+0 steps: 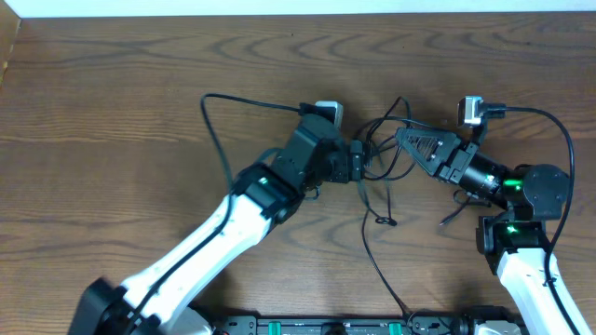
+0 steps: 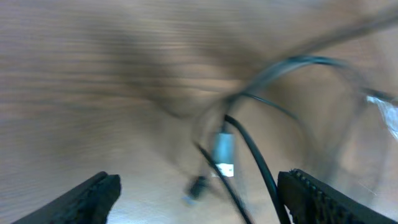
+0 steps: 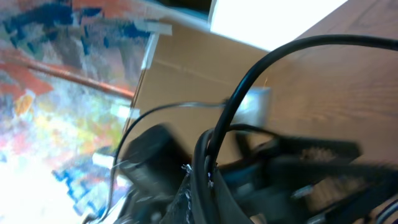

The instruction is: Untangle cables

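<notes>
- Dark ridged fingers (image 2: 93,198) of the left gripper (image 2: 199,186) stood wide apart nearest the lens and held nothing. They were poised over a black cord and a silver-tipped plug (image 2: 222,152) in the gap between them, though the view was blurred.
- Seen from overhead, the cables (image 1: 377,163) formed a small knot of black loops in the air above the wooden table (image 1: 112,112). The knot sat right of the middle between the side edges and nearer the far edge, directly between the two grippers.
- At the knot's right side, the right gripper (image 1: 402,137) was closed to a point, with black cords running off its tip. Whether a strand was actually pinched there could not be made out.
- By the look of it, the work was at an early separating step, with the right arm anchoring the tangle and the left lining up to take a strand. The next move would call for the left jaws to close on one cord alone, not the plug or two strands, and then draw it toward the left edge.
- One loose strand (image 1: 377,261) ran from the knot toward the near edge, its long axis lying far-to-near with a gentle curve.
- In the wrist view, the silver-tipped plug appeared to lie lengthwise along the left gripper's reach, its tip toward the fingers.
</notes>
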Available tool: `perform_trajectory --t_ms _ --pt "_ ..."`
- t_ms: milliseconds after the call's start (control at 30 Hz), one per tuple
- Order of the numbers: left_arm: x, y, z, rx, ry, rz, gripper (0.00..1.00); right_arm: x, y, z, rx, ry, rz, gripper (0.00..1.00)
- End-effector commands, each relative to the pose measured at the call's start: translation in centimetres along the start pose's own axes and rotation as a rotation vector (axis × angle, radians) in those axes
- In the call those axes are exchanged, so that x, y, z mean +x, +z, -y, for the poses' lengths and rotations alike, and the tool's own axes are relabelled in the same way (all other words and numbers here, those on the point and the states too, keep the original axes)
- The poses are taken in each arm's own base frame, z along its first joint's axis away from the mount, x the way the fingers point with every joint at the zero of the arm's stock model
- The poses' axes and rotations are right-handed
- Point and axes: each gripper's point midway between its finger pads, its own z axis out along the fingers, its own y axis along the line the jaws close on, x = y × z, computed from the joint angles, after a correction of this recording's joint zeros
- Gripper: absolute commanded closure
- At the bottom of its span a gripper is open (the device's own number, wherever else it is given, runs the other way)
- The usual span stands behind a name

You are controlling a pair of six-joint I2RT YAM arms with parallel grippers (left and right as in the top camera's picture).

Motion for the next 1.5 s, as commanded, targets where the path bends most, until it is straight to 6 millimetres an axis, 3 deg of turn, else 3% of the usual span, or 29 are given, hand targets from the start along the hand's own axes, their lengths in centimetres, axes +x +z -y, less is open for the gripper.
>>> perform_trajectory --t_ms 0,67,267,433,500,633,733,833,900,1000,1033,1100,1200,1333,1467 --pt "-2.1 0.7 -4.1 -0.235 -0.009 0.128 0.2 0.7 -0.1 -0.9 -0.021 0.001 -0.047 0.99" --pt "-3.1 0.3 -6.5 -0.36 -0.009 0.188 0.2 0.1 -0.5 -1.2 -0.025 -0.024 -0.024 0.98" --pt "-6.5 -3.7 -14.1 -0.686 -0.06 0.343 0.2 -3.7 -3.6 -0.9 0.018 -0.141 0.125 0.98" --pt "-6.4 -4.9 -19.0 -0.748 -0.191 0.303 0.2 -7.3 -7.6 1.0 0.127 -0.235 0.273 0.98" --pt "-5.6 -4.0 -19.4 -0.672 -0.255 0.231 0.2 -8.4 -9.4 2.7 0.198 -0.236 0.326 0.98" --pt "-4.4 -2.0 -17.5 -0.432 -0.337 0.09 0.2 -9.0 -11.9 7.2 0.359 -0.183 0.39 0.99" --pt "-3.6 -1.2 -15.4 -0.291 -0.36 0.014 0.2 -8.0 -12.9 10.8 0.488 -0.109 0.396 0.98" --pt "-2.9 -0.8 -13.2 -0.173 -0.369 -0.05 0.24 -6.5 -12.7 12.3 0.53 -0.089 0.342 0.99" --pt "-2.5 -0.6 -12.0 -0.11 -0.372 -0.084 0.44 -5.6 -12.2 12.9 0.542 -0.082 0.303 0.98" --pt "-2.3 -0.6 -10.9 -0.046 -0.375 -0.111 0.87 -3.9 -10.8 13.3 0.542 -0.093 0.223 0.94" --pt "-2.3 -0.6 -10.4 -0.024 -0.375 -0.118 0.92 -3.5 -10.4 13.4 0.54 -0.096 0.2 0.93" --pt "-2.6 -0.6 -8.6 0.074 -0.37 -0.132 0.92 -2.5 -9.6 13.5 0.536 -0.102 0.156 0.91" --pt "-4.2 -1.4 -4.0 0.324 -0.312 -0.129 0.92 -1.2 -8.6 13.9 0.544 -0.118 0.097 0.84" --pt "-6.7 -4.1 1.8 0.648 -0.16 -0.077 0.92 0.2 -7.9 14.5 0.561 -0.107 0.045 0.76" --pt "-8.4 -6.3 4.9 0.806 -0.142 -0.04 0.92 1.8 -7.8 15.1 0.578 -0.064 -0.003 0.71"
